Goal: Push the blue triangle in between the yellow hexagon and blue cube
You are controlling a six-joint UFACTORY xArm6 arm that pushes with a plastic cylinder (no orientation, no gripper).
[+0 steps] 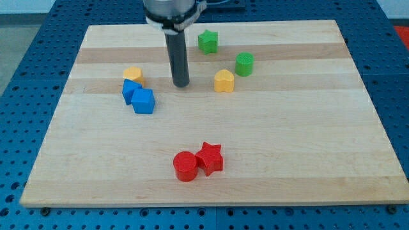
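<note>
Camera view: blue triangle (130,90) sits toward the view's left on the worktop (287,160), wedged between the yellow hexagon (133,75) above it and the blue cube (144,101) at its lower right, seemingly touching both. Most of it shows; shape plainly triangular, colour matches the cube. Judged: the task looks essentially done, the three forming a tight diagonal chain.

No fingers on this rig, so nothing open, closed or gripping. My tip (181,84) stands to the right of that cluster, apart from it, touching no block.

Further out: yellow block (223,81), heart-shaped; green cylinder (244,64); green star (208,41). Near the view's bottom, red cylinder (185,167) touching red star (209,158).
</note>
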